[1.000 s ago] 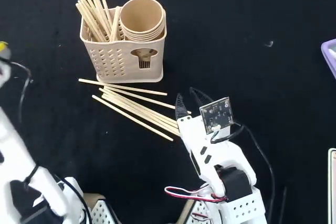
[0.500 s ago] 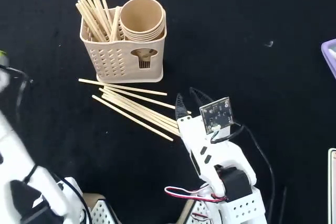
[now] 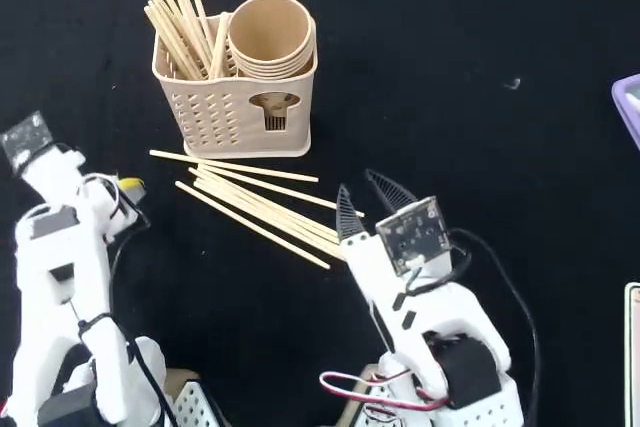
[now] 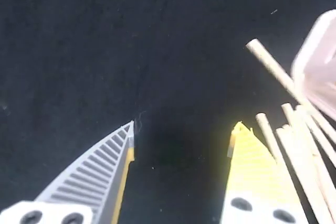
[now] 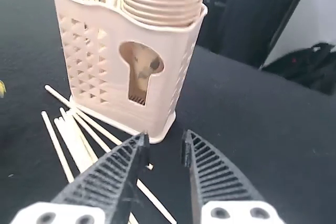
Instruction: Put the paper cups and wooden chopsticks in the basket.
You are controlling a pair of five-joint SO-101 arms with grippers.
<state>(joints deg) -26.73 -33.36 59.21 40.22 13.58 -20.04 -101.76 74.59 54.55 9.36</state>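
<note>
**High view, with both wrist views.** We see a black cloth-covered table (image 3: 480,147). In the upper left of the high view stands a cream perforated basket (image 3: 235,107) with two compartments. The right compartment holds a nested stack of paper cups (image 3: 270,32); the left one holds upright chopsticks (image 3: 180,27), leaning slightly. Just below the basket, a bundle of loose chopsticks (image 3: 255,207) lies flat on the cloth, fanned towards the lower right.

The right gripper (image 3: 356,183) sits at lower centre, at the right end of that bundle. Its black jaws are parted and hold nothing, and its wrist view (image 5: 164,135) shows them facing the basket's keyhole cut-out (image 5: 140,72).

The left gripper (image 3: 128,187) sits at the left edge. In its wrist view (image 4: 181,135) the grey and yellow fingers (image 4: 252,156) are spread wide and empty above the cloth, with chopstick ends just beside the yellow one.

A purple object (image 3: 628,107) shows at the right edge. Behind the table, the right wrist view shows a dark bag (image 5: 304,64) against a pale wall.
</note>
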